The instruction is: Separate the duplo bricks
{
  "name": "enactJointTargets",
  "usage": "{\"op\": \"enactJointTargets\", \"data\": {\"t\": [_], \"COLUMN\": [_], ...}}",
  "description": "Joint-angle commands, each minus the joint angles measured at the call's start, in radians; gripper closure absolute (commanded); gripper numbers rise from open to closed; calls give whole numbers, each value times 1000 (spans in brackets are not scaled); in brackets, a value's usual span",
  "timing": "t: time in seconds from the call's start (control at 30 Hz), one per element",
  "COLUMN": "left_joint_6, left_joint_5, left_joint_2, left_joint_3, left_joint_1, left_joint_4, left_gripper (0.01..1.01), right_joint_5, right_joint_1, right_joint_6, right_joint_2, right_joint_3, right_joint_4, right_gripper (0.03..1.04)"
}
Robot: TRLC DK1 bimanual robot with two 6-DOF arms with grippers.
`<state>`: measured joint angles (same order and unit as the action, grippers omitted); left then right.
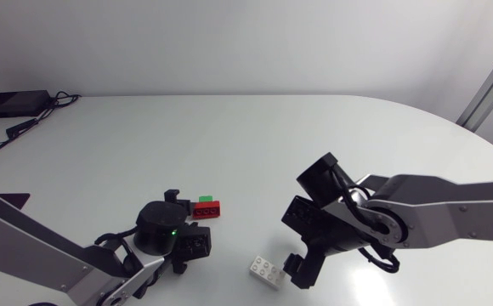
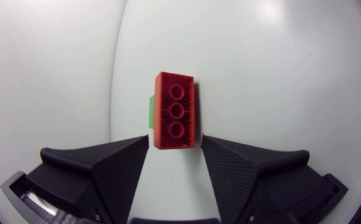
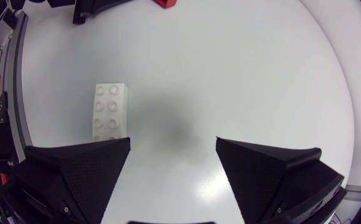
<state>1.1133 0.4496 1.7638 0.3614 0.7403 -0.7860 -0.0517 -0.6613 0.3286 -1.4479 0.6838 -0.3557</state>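
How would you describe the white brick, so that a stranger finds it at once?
On the white table, look to the right gripper. The white brick lies flat beside its open fingers, studs up. Unlike the red brick, which has a green brick attached, it is white and single.

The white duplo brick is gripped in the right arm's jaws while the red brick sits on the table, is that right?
No. The white duplo brick is not gripped: the right wrist view shows it lying loose on the table, just outside the right arm's open jaws. The red brick does sit on the table.
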Motion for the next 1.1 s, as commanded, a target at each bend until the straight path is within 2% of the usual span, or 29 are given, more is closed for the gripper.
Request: {"op": "enactJointTargets", "data": {"t": [0.0, 0.13, 0.33, 0.47, 0.57, 0.7, 0.8, 0.9, 1.07], "left_joint_6": [36, 51, 22, -102, -170, -253, -294, -303, -311], "left_joint_5": [1, 1, -69, -189, -289, -463, -552, -608, -667], "left_joint_2": [6, -96, -294, -340, -340, -322, -257, -187, -96], "left_joint_3": [-38, -50, 5, 113, 180, 290, 366, 404, 448], "left_joint_1": [19, 13, -53, -137, -193, -265, -303, -315, -337], "left_joint_4": [7, 45, 294, 525, 645, 826, 903, 930, 958], "left_gripper": [105, 57, 57, 57, 57, 61, 75, 105, 120], "right_joint_5": [7, 7, 6, -10, -45, -131, -160, -160, -160], "right_joint_1": [-4, 0, 2, 6, 20, 52, 58, 48, 55], "right_joint_6": [-16, -13, -14, -14, -11, 1, -3, -16, -11], "right_joint_2": [14, 21, 24, 23, 1, -51, -88, -91, -66], "right_joint_3": [-29, -35, -36, -9, 48, 181, 269, 289, 252], "right_joint_4": [4, 1, 3, 0, -11, -68, -111, -120, -127], "right_gripper": [72, 72, 72, 72, 72, 72, 72, 72, 72]}}
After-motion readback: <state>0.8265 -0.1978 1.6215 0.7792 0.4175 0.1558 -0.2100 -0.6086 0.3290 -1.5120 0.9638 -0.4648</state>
